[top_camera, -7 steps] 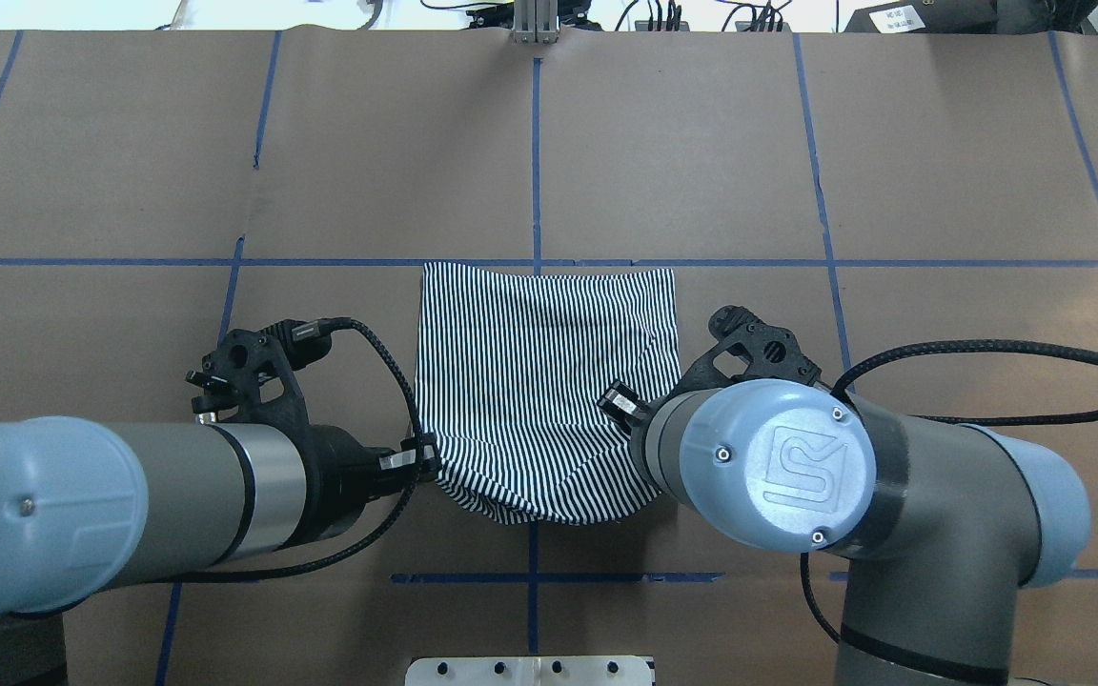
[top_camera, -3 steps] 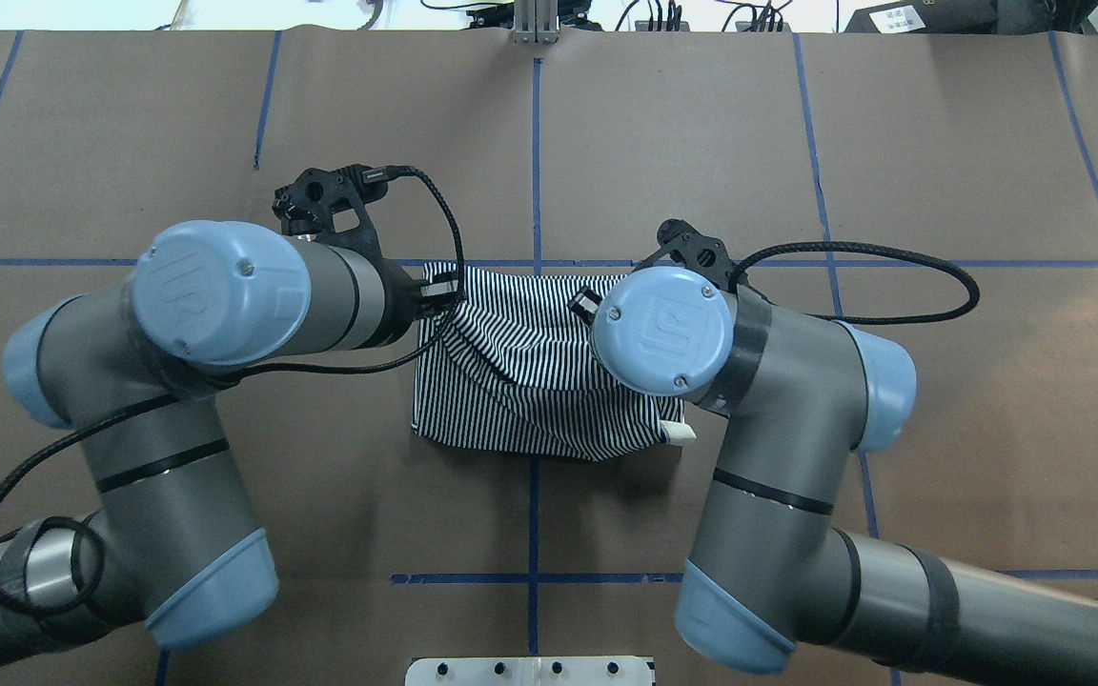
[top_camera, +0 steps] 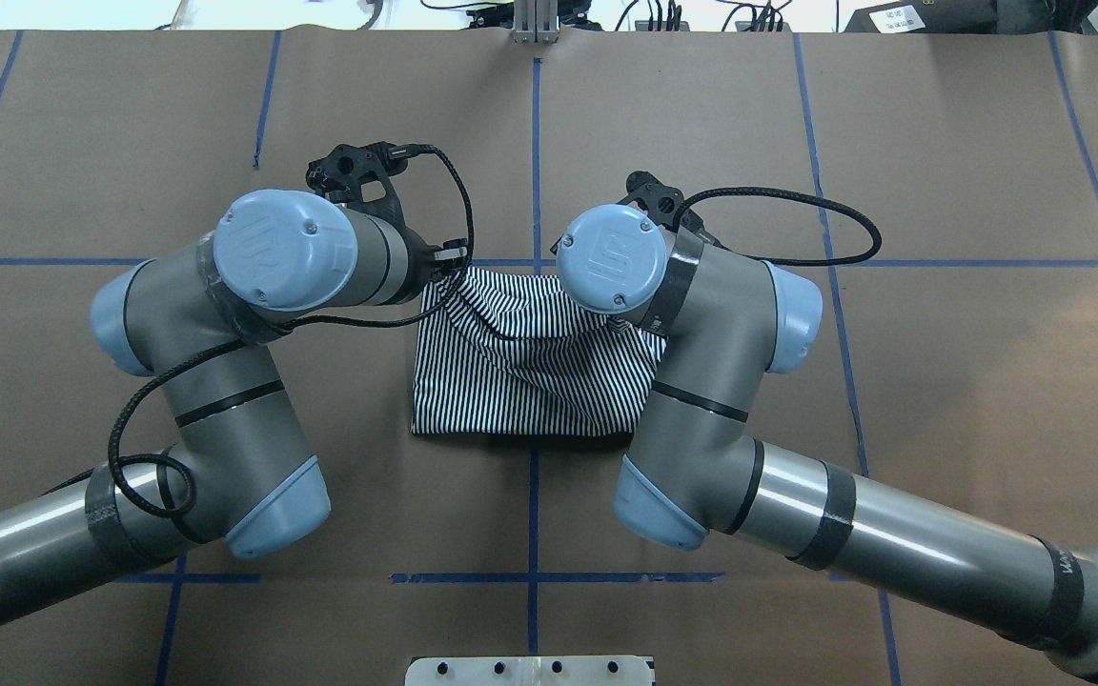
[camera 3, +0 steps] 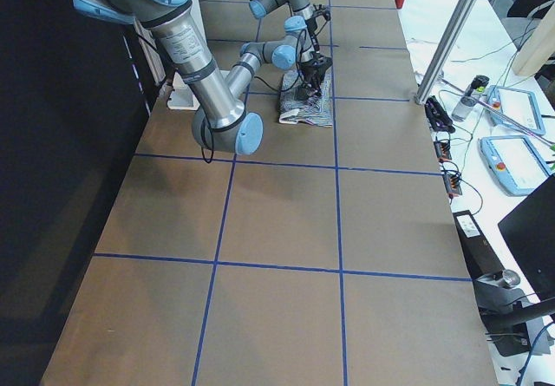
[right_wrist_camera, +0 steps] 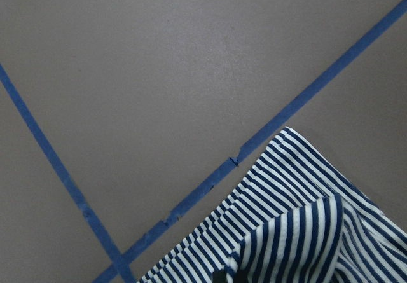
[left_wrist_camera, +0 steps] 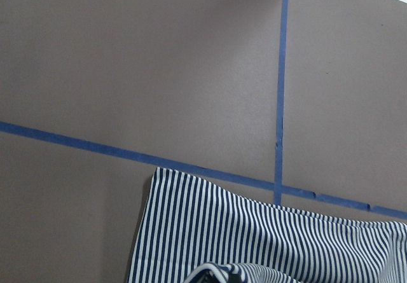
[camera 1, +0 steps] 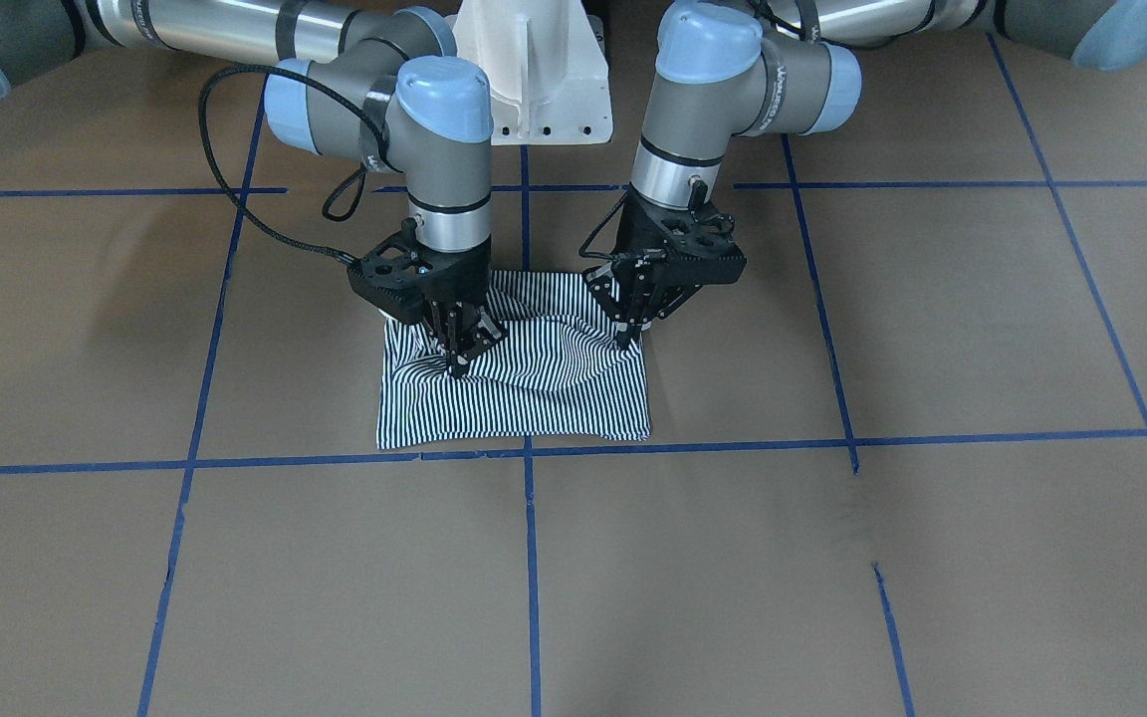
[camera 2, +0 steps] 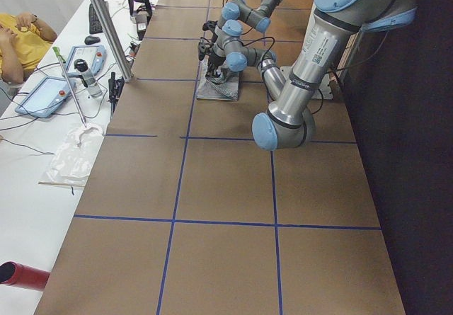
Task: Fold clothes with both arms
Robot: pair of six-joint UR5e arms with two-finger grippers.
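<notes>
Left arm [top_camera: 225, 419] and right arm [top_camera: 692, 410] reach forward, wrists vertical; left gripper [camera 1: 626, 337] and right gripper [camera 1: 456, 364] point down, fingers pinched on striped shirt [camera 1: 534, 403].

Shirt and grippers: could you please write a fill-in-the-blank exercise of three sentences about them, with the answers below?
1. The shirt has thin navy and white ____.
2. It lies on a table marked with ____ tape lines.
3. The left gripper and the right gripper are both shut on the ____.

Missing words: stripes; blue; shirt
</notes>
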